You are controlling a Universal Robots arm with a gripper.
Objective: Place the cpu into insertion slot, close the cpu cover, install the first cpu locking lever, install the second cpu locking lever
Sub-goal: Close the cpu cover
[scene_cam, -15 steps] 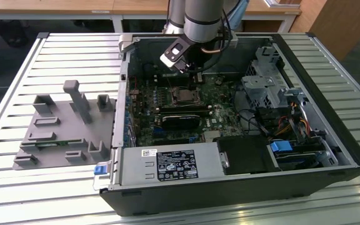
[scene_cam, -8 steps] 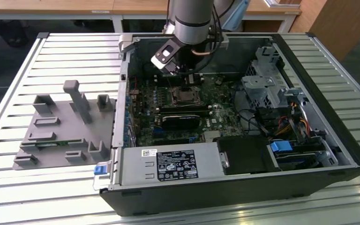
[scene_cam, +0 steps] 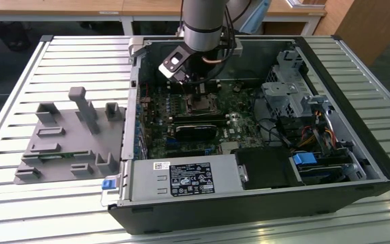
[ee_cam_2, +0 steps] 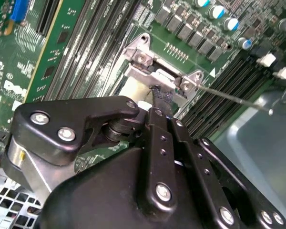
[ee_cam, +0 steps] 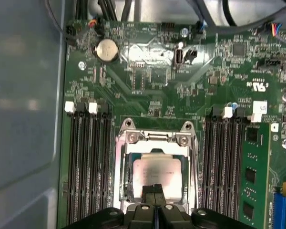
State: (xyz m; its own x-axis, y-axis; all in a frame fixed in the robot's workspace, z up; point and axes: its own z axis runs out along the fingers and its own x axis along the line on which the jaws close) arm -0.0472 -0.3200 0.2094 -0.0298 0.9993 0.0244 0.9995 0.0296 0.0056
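Note:
In the first wrist view the cpu [ee_cam: 157,171], a small square chip with a beige metal face, lies in the insertion slot [ee_cam: 125,183] on the green board. The silvery cpu cover [ee_cam: 155,141] frames it and looks lowered around it. My gripper [ee_cam: 157,190] is shut, its two black fingertips pressed together and resting on the near edge of the chip. In the second wrist view the gripper [ee_cam_2: 161,95] meets the socket, and a thin locking lever [ee_cam_2: 238,100] juts out from the socket corner, away from the board. In the exterior view the gripper [scene_cam: 198,95] reaches into the open case just above the slot [scene_cam: 198,105].
Long black memory slots [ee_cam: 88,167] flank the socket on both sides. A black fan card [scene_cam: 195,129] lies just in front of it, a power supply [scene_cam: 181,179] nearer the case front, a drive cage [scene_cam: 286,96] and cables on the exterior view's right. A grey fixture [scene_cam: 66,137] sits outside the case.

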